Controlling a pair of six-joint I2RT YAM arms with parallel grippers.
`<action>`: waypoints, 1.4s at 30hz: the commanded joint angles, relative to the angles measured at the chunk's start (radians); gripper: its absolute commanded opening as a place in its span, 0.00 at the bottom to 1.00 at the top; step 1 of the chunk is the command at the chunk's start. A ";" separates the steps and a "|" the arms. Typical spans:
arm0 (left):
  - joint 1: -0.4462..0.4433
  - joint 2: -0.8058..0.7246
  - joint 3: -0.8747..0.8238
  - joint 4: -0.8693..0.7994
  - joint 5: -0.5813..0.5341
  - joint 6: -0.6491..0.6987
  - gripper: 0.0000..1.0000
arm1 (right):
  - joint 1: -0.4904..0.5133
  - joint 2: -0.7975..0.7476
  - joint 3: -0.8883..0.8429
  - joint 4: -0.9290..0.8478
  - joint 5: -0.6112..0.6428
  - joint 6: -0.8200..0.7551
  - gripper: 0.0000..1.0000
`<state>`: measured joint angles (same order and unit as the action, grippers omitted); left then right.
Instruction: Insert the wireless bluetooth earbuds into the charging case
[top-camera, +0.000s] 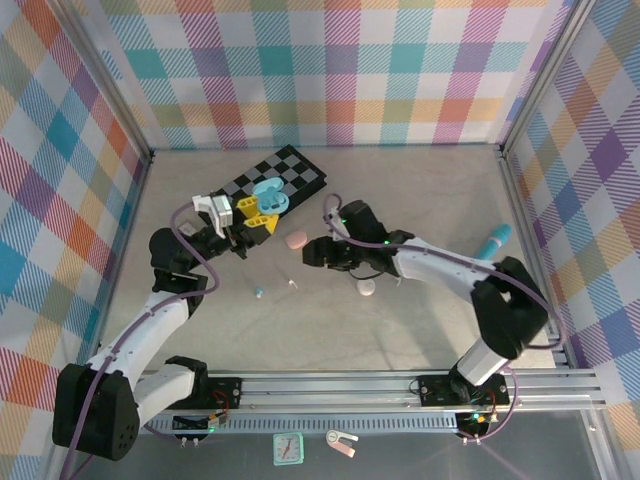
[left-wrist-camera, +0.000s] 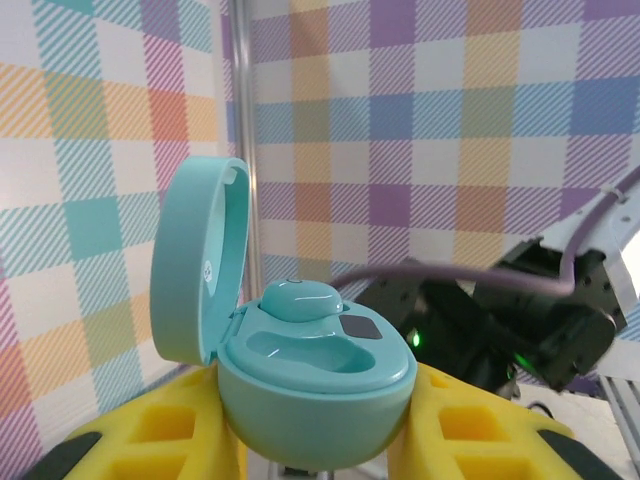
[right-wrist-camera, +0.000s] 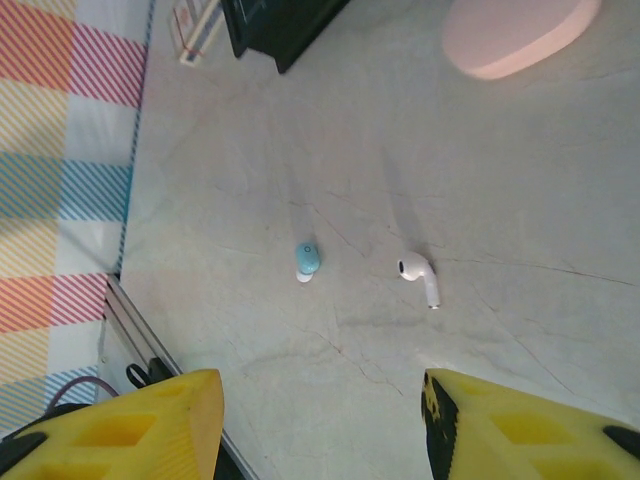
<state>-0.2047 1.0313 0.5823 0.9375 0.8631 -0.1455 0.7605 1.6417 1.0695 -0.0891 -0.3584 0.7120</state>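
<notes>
Pickup of the loose teal earbud (right-wrist-camera: 307, 262) is in hand: it lies on the table (right-wrist-camera: 500, 180) beside a white earbud (right-wrist-camera: 420, 278), under the right gripper (right-wrist-camera: 320, 410), its jaws apart and empty. The left gripper (left-wrist-camera: 320, 440) is clamped on the open teal charging case (left-wrist-camera: 310, 370), one socket free. Next, the right gripper should descend squarely onto the teal bud alone.
</notes>
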 joint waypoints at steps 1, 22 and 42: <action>0.035 0.004 0.039 0.006 -0.016 -0.023 0.24 | 0.045 0.080 0.084 0.076 -0.040 0.007 0.55; 0.220 0.050 0.094 0.051 -0.067 -0.060 0.24 | 0.199 0.518 0.464 -0.055 -0.082 -0.032 0.49; 0.223 0.070 0.101 0.070 -0.028 -0.082 0.23 | 0.197 0.638 0.560 -0.143 -0.055 -0.071 0.48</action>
<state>0.0055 1.0973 0.6575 0.9558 0.8112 -0.2173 0.9569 2.2524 1.6066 -0.2115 -0.4019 0.6640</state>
